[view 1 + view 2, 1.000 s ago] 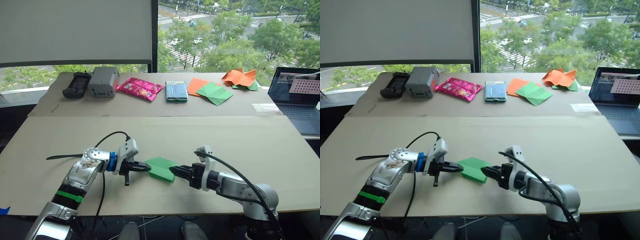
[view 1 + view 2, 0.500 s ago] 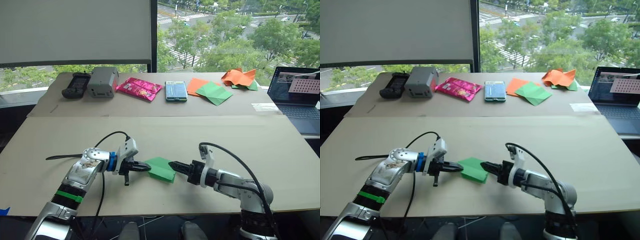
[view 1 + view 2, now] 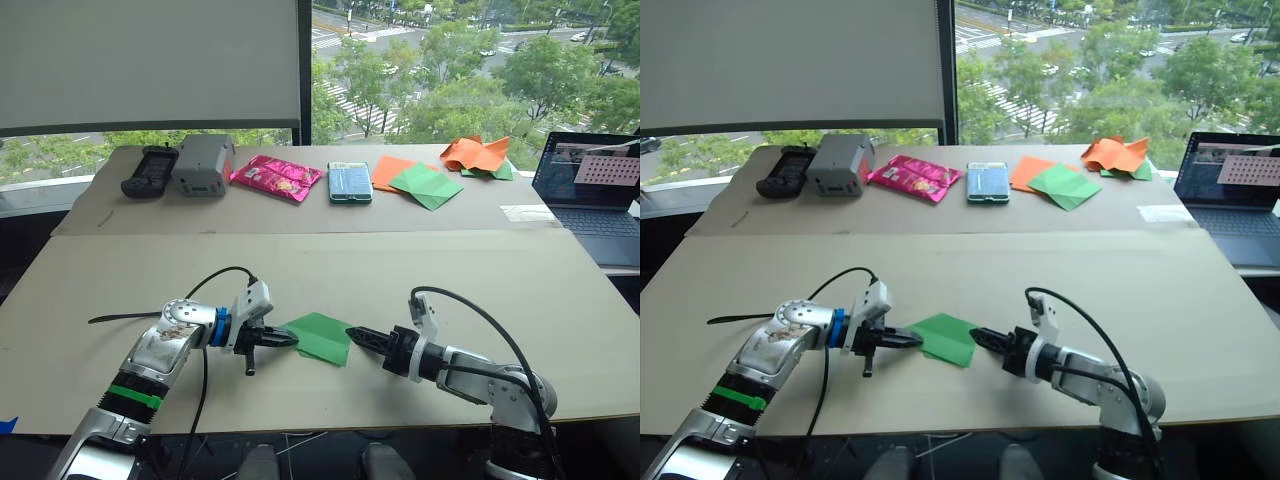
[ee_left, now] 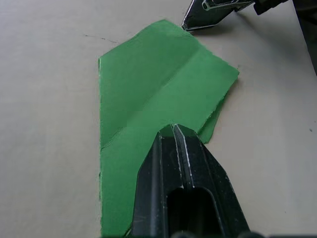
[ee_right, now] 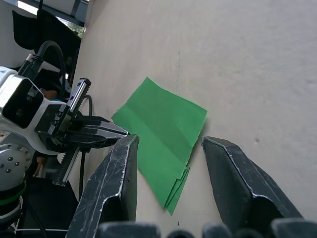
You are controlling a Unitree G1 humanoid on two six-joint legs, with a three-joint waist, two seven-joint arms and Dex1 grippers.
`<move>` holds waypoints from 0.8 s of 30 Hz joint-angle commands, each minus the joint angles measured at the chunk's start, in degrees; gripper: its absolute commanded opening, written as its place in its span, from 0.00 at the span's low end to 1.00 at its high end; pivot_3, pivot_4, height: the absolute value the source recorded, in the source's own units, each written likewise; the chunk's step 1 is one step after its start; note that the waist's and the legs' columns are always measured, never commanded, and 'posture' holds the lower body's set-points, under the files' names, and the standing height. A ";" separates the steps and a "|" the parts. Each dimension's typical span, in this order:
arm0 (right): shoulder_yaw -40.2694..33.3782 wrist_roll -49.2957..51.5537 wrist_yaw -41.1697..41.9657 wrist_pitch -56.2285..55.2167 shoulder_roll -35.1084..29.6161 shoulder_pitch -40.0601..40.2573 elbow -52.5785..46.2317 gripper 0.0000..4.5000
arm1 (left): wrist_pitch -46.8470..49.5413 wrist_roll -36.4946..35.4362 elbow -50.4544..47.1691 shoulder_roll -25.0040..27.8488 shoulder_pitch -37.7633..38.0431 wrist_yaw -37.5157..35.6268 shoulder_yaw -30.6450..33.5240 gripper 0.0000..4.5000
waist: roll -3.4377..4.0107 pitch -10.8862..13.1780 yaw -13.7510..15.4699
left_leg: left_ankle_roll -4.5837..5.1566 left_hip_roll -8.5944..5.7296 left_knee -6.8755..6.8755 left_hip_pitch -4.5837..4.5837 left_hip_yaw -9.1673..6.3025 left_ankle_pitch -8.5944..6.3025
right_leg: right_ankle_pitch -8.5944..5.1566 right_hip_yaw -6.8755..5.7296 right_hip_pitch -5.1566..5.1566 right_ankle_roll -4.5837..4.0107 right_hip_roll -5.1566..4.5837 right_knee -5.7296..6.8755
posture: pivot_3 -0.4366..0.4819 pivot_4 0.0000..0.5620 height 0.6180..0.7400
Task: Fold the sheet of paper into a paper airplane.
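Beige bench (image 3: 480, 275) before you: the folded green sheet of paper (image 3: 320, 337) lies flat. Your right end effector (image 3: 362, 336) is at its right edge, fingers spread; your left end effector (image 3: 283, 339) stays clamped on its near edge, so another fold likely follows.

Along the far table edge sat a black controller (image 3: 146, 171), grey box (image 3: 203, 164), pink foil packet (image 3: 276, 177), and orange paper sheets (image 3: 396, 170).
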 commanded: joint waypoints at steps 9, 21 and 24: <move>0.28 3.33 -2.09 0.19 2.46 -2.30 0.74 0.51 | 0.12 -0.53 -2.36 0.28 -0.49 0.10 0.32 0.00 | 0.05 0.01 -0.73 | 0.01 0.00 -0.02 -0.02 -0.01 0.00 | 0.00 0.00 -0.02 0.00 0.00 0.00 | 0.48 0.27 0.82; -0.33 4.14 -2.75 0.25 2.35 -2.33 2.15 0.51 | -0.21 -0.18 -2.35 1.45 0.32 -0.30 0.22 0.00 | 0.07 0.00 -0.76 | 0.04 0.00 -0.02 -0.06 -0.02 0.01 | 0.00 0.00 -0.05 0.00 0.01 0.00 | 0.48 0.27 0.82; -0.34 3.98 -2.86 0.21 2.44 -2.50 2.48 0.51 | 0.07 -0.49 -2.66 1.48 0.44 0.04 0.47 0.00 | 0.08 0.00 -0.74 | 0.02 0.00 -0.02 -0.06 -0.02 0.00 | 0.00 0.00 -0.05 0.00 0.00 -0.01 | 0.48 0.27 0.82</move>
